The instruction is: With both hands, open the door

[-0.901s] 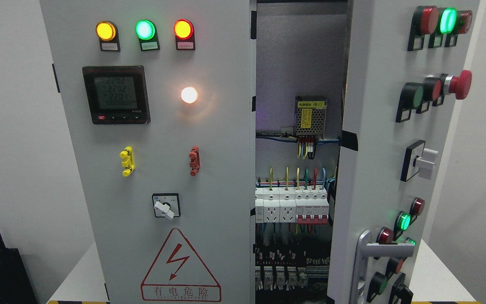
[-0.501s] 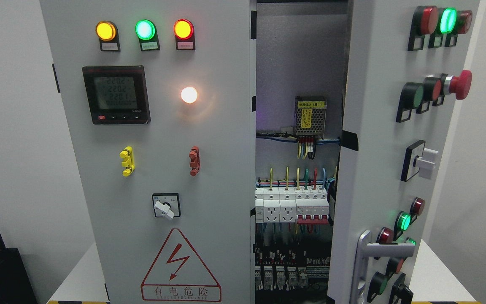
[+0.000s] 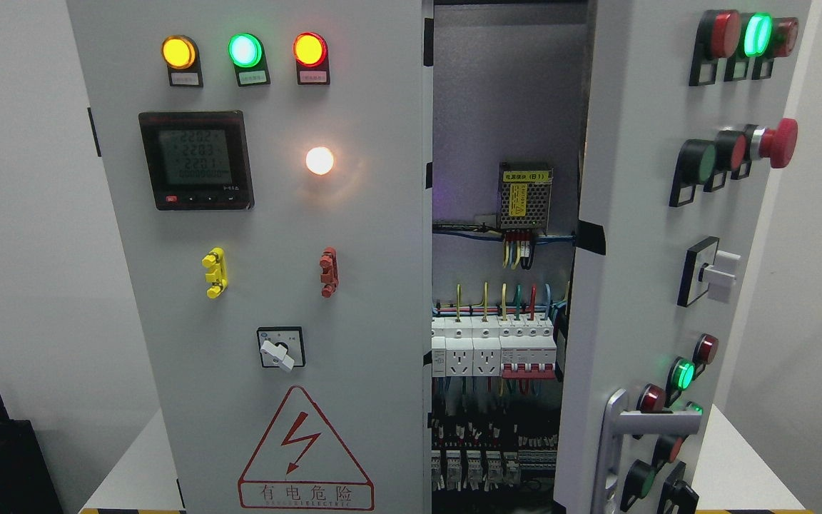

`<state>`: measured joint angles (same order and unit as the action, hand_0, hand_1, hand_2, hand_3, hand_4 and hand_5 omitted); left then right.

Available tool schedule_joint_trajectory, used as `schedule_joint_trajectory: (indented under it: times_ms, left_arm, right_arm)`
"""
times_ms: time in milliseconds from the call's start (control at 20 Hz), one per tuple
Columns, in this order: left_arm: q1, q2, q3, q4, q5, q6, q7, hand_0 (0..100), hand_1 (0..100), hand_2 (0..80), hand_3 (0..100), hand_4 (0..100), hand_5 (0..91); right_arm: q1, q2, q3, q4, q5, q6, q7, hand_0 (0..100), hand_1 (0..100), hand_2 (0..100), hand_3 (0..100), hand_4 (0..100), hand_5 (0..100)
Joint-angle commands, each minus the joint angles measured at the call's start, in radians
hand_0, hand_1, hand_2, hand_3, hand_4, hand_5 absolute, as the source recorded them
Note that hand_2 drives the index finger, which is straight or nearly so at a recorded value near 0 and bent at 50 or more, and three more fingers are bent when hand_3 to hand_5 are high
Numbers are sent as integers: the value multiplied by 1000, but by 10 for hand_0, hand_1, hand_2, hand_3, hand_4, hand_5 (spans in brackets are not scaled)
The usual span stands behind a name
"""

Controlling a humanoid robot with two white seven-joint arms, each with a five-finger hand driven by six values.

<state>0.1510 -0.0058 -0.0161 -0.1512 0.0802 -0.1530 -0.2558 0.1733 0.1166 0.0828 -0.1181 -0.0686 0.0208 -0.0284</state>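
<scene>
Plain pale walls, a white table, dark furniture at lower left.

Right door: matt grey painted metal, smooth. Handle: satin silver metal. Emergency button: glossy red plastic.

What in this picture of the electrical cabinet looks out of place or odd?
The right door stands swung open, baring the breakers and wiring while the indicator lamps glow. No robot hand shows. Nothing looks damaged.
</scene>
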Motion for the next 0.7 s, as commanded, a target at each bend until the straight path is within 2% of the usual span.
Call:
schedule_joint_trajectory:
  times_ms: [0, 200, 651]
  left_arm:
    - [120, -14, -27, -373, -5, 56, -5, 0, 0, 0, 0, 31, 0]
    - [220, 19, -27, -673, -8, 158, -5, 0, 0, 0, 0, 32, 0]
    - [424, 124, -32, -1246, -10, 156, -10, 0, 0, 0, 0, 32, 0]
  right_arm:
    - [0, 0, 0, 0, 0, 1, -1, 0, 0, 0, 0, 0, 0]
    - [0, 0, 0, 0, 0, 1, -1, 0, 0, 0, 0, 0, 0]
    - [0, 0, 0, 0, 0, 1, -1, 0, 0, 0, 0, 0, 0]
